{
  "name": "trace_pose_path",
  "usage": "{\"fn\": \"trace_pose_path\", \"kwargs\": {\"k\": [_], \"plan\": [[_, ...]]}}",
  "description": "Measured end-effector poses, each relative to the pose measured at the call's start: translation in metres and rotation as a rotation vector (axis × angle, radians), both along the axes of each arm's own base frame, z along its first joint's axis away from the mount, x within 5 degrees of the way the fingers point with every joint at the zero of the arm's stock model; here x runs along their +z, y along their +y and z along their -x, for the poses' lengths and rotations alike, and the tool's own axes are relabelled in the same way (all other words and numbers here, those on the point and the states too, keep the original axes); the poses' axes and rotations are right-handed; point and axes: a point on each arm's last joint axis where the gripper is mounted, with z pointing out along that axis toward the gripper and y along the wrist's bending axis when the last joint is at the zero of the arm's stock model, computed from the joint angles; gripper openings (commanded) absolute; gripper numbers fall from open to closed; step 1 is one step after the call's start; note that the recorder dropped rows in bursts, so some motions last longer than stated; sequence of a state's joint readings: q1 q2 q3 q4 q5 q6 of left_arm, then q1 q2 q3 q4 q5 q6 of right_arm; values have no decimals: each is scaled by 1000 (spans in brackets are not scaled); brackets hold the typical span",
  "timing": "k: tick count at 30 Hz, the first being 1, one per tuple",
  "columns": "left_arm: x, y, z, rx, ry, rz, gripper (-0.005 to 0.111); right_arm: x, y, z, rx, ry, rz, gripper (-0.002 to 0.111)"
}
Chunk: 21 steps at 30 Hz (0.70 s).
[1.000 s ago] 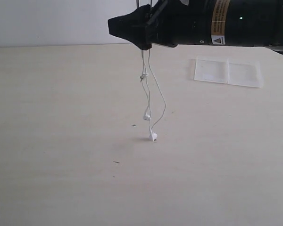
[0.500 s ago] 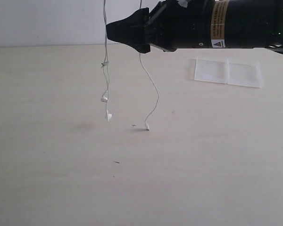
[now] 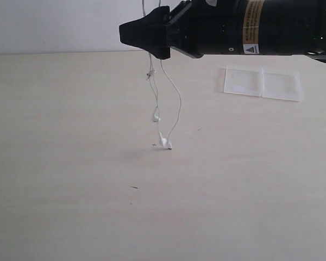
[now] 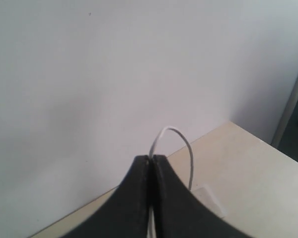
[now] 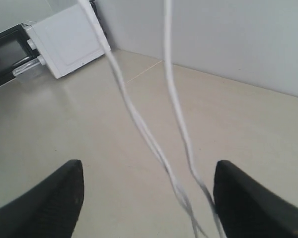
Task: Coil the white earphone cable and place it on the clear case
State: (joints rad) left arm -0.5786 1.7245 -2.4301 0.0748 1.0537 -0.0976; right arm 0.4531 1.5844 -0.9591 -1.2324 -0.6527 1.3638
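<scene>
Cable (image 3: pixel 180 103), limp and light, is clamped by left jaws. It is best taken mid-hang by parted right jaws.

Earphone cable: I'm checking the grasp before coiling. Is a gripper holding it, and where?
The left gripper, shut, pinches the white earphone cable at a fold partway along, earbuds dangling. The right gripper is open, holding nothing.

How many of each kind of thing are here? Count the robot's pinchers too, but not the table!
1 white earphone cable
1 clear case
2 grippers: the left gripper, shut on the white earphone cable, and the right gripper, open
Total: 4
</scene>
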Motion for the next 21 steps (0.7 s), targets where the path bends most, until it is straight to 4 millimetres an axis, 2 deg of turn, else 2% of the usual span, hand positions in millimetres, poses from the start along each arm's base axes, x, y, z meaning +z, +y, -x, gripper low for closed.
{"fn": "trace_pose_path", "kwargs": {"k": [2,7,12,16,21], "plan": [[0,0,0,3,1,5,0,0,-1,-1,-16,6,-4,67],[0,0,0,5,0,9,0,0,-1,-3,-39,17,-16,49],[1,0,0,6,0,12,0,1,-1,-3,-43,19,-17,27],[1,0,0,8,-1,11,0,0,-2,-3,-44,19,-16,17],[1,0,0,7,-1,11,0,0,-2,-3,-41,7,-9,11]]}}
